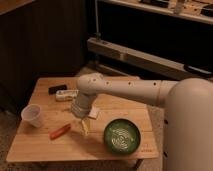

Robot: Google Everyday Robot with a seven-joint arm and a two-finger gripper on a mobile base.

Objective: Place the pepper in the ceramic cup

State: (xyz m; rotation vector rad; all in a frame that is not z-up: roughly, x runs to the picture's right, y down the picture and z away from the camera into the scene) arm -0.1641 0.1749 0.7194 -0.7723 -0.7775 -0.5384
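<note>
The red-orange pepper (60, 131) lies flat on the wooden table (30, 145), towards the front left. The small white ceramic cup (32, 116) stands upright at the table's left edge, a short way left of the pepper. My gripper (86, 127) hangs from the white arm over the middle of the table, just right of the pepper, fingertips well above the table top. It holds nothing that I can see.
A wide green patterned bowl (121, 135) stands at the front right. A black object (57, 89) and a white flat object (66, 95) lie at the back left. A dark shelf unit stands behind the table.
</note>
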